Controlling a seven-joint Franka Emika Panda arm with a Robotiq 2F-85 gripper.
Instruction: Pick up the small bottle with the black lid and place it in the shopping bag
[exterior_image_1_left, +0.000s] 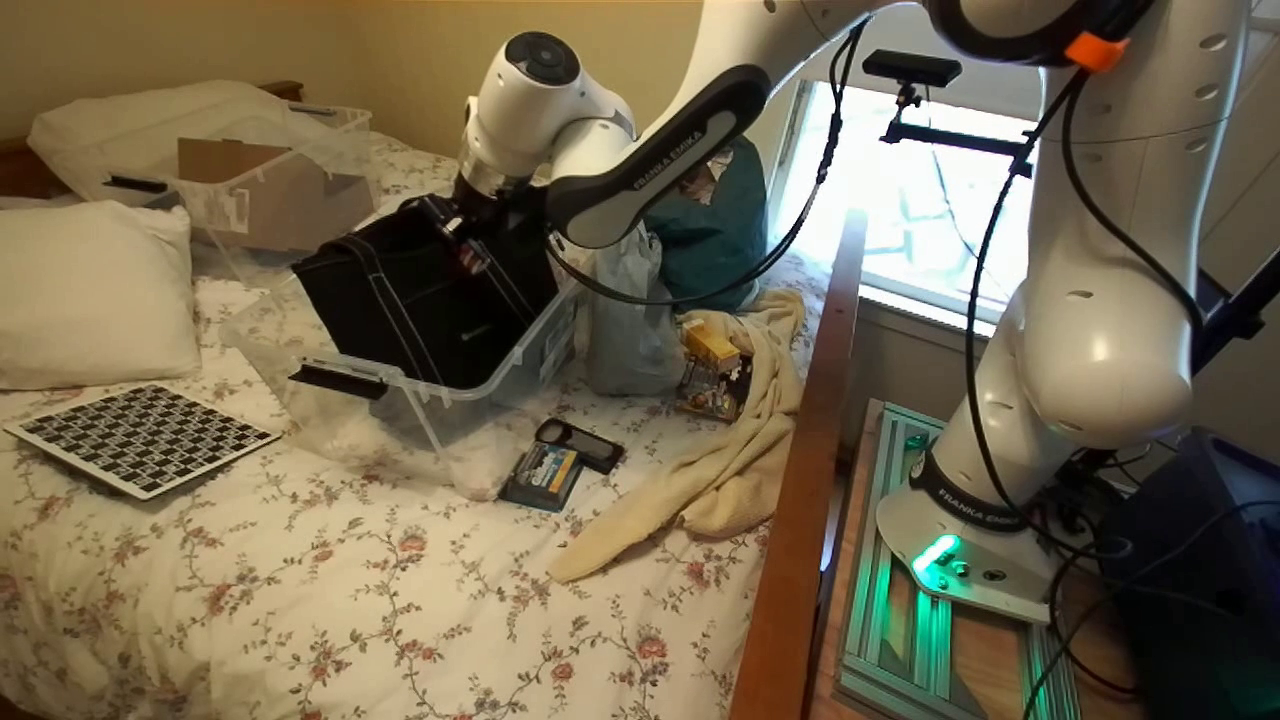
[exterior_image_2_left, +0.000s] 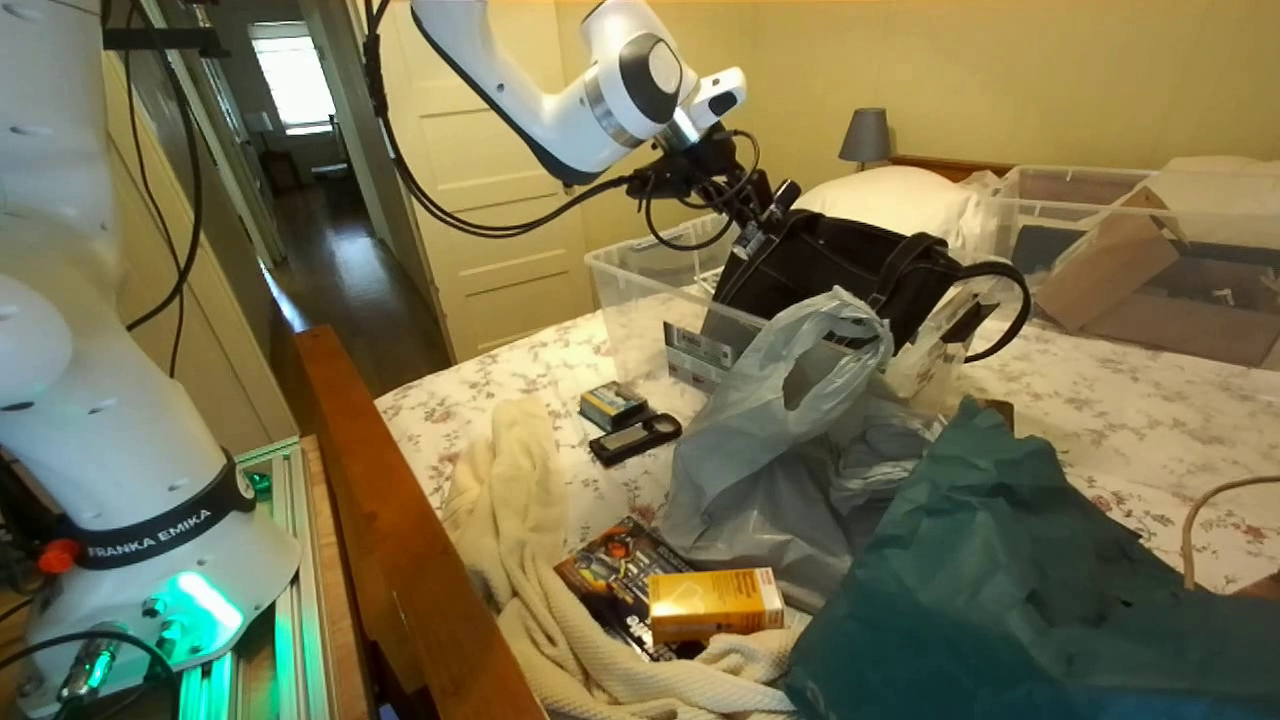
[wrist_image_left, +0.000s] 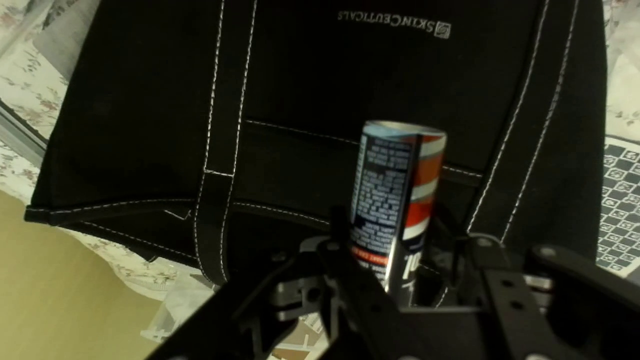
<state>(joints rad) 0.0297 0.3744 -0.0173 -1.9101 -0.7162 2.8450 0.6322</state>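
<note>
The shopping bag, black with white stitching (wrist_image_left: 300, 75), leans tilted in a clear bin; it also shows in both exterior views (exterior_image_1_left: 400, 320) (exterior_image_2_left: 850, 265). My gripper (wrist_image_left: 392, 225) is shut on the small bottle (wrist_image_left: 390, 185), a dark blue cylinder with orange, red and white stripes. In the wrist view the bottle overlies the bag's front panel close to its stitched rim; I cannot tell whether they touch. The black lid shows at the bottle's upper end. In an exterior view the bottle's red label (exterior_image_1_left: 471, 258) shows beneath the gripper. The gripper (exterior_image_2_left: 757, 225) is at the bag's upper edge in an exterior view.
The clear bin (exterior_image_1_left: 455, 388) surrounds the bag. A grey plastic bag (exterior_image_2_left: 750, 480) and a dark teal bag (exterior_image_2_left: 960, 560) stand beside it. A checkered board (exterior_image_1_left: 145, 437), a dark device (exterior_image_2_left: 635, 437), a yellow box (exterior_image_2_left: 715, 600) and a cream towel (exterior_image_1_left: 740, 480) lie on the bed.
</note>
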